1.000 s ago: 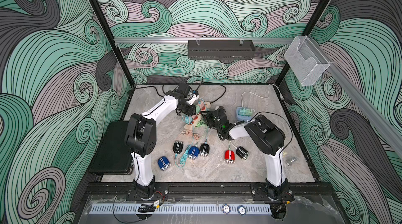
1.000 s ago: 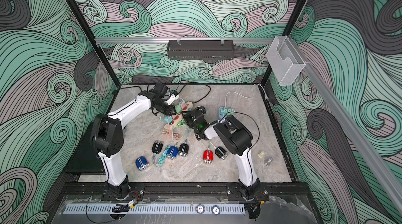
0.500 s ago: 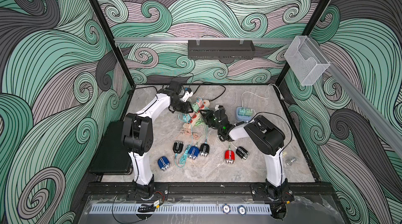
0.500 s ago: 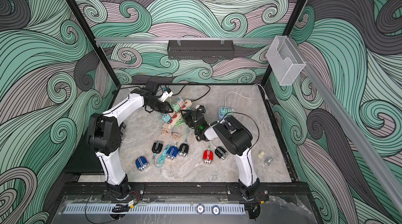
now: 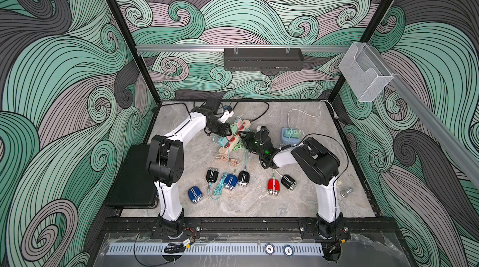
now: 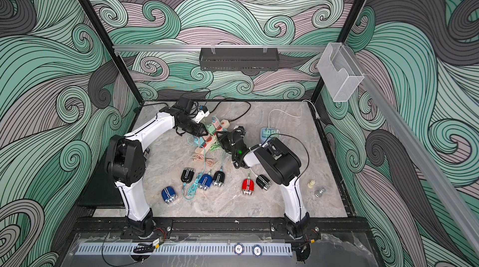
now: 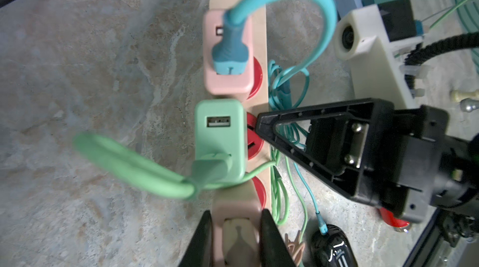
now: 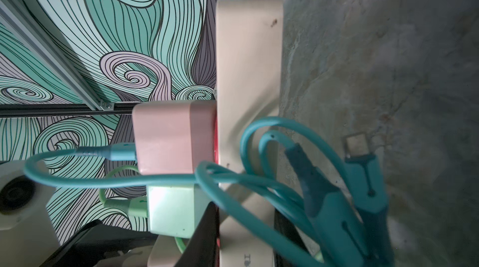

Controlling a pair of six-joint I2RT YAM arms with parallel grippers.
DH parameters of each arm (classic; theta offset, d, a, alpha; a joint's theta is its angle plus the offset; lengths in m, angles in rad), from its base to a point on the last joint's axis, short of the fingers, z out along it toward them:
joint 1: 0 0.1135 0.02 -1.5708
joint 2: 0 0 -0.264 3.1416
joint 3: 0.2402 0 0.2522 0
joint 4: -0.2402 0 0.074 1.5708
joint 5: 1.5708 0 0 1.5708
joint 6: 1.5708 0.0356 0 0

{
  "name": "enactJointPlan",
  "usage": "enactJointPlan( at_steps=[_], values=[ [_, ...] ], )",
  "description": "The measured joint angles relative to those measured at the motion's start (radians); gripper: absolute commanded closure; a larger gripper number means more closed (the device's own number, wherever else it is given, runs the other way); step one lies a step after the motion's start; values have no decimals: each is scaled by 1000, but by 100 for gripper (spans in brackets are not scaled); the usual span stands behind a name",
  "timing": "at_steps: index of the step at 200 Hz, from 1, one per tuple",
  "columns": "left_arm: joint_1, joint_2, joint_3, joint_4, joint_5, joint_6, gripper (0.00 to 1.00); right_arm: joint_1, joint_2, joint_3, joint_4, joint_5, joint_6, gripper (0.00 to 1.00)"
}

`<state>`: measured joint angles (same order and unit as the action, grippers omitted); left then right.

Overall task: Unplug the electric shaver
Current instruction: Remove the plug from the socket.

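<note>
Left claw point(image 7: 236, 216) is clamped on the pink adapter point(image 7: 233, 201) between the green and blue ones. Right claw point(image 8: 243, 232) clamps the strip point(image 7: 260, 32), whose long axis runs far to near. Extraction should run straight up.

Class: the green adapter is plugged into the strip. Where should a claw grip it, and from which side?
Grip the green adapter by its two long flat sides, probably from above, claw across the strip. Its short ends face the pink adapter and a third adapter; its cable leaves the top face at one end, so stay near the empty port.
</note>
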<state>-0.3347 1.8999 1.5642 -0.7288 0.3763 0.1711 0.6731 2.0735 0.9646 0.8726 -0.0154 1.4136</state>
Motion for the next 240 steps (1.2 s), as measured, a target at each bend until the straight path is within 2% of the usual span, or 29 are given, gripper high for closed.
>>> enactJointPlan(
  at_steps=[54,97,123,179,240],
  values=[
    [-62,0,0,0,-127,35,93,0,-9,0,-44,10,-10,87],
    [-62,-6,8,-17,-133,20,93,1,-9,-14,-1,10,-18,88],
    [-34,-8,10,-20,-92,6,94,1,-9,-29,40,10,-19,88],
    [57,-8,10,-20,97,-50,94,2,-8,-38,109,9,-19,88],
    [78,-8,10,-19,159,-59,94,2,-8,-39,119,9,-19,89]
  ],
)
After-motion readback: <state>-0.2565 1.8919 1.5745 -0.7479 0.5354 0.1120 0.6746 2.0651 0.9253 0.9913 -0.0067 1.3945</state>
